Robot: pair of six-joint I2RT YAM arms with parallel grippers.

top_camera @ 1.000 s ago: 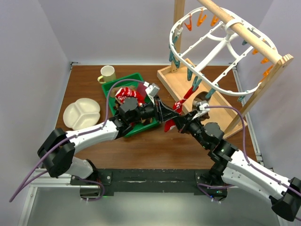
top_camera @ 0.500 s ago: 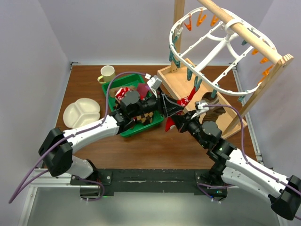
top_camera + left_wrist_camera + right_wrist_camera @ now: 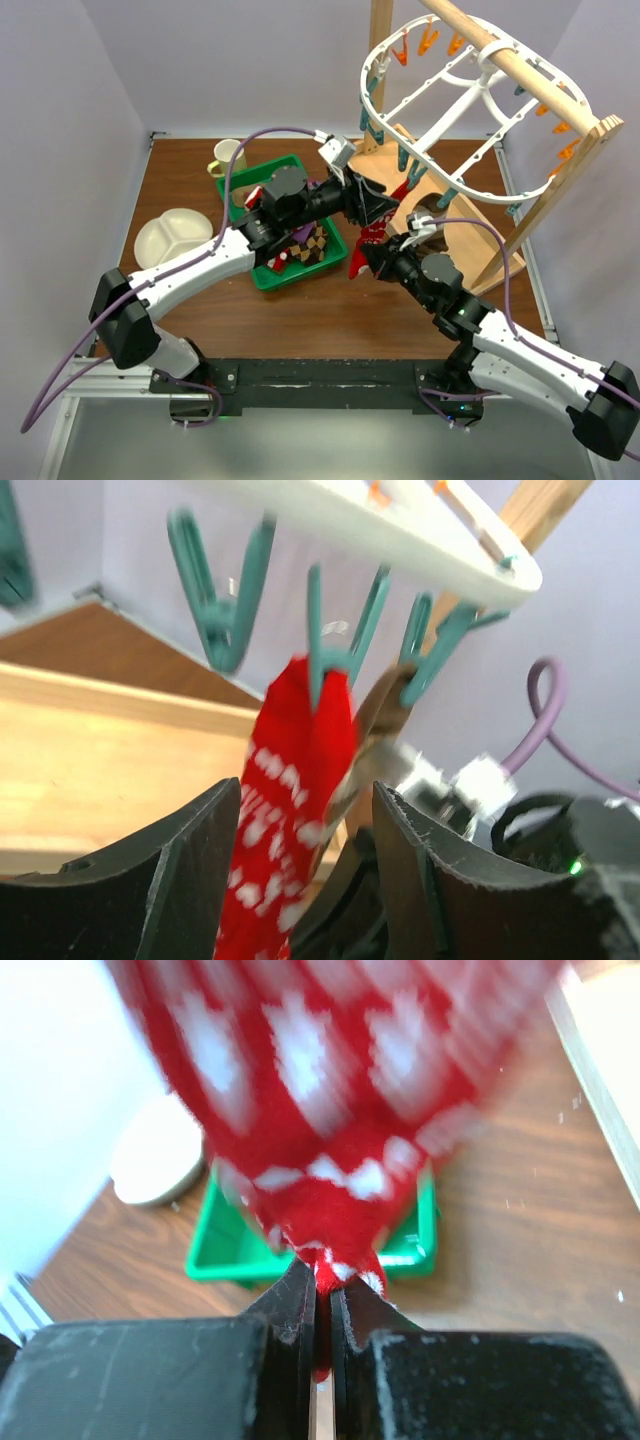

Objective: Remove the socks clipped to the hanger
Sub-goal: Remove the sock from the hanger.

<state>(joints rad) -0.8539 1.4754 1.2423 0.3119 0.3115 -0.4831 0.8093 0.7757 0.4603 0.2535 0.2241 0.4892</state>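
The white oval hanger (image 3: 440, 90) hangs from the wooden rail at the upper right. A red sock with white pattern (image 3: 378, 228) hangs from a teal clip (image 3: 335, 630) on the hanger's near rim (image 3: 400, 530). My left gripper (image 3: 388, 205) is open just below that clip, with the red sock (image 3: 290, 800) between its fingers (image 3: 180, 880). My right gripper (image 3: 362, 258) is shut on the sock's lower tip (image 3: 325, 1260) and holds it taut. A brownish sock (image 3: 385, 710) hangs from the neighbouring clip. More socks lie in the green tray (image 3: 262, 275).
A cream mug (image 3: 226, 155) stands behind the tray. A white divided plate (image 3: 172, 240) lies at the left. The wooden stand's base (image 3: 480, 235) and slanted post (image 3: 560, 185) are to the right. Several empty teal and orange clips dangle from the hanger.
My left arm has risen up to the clip holding the red sock. My right gripper has kept its hold on the sock's tip.
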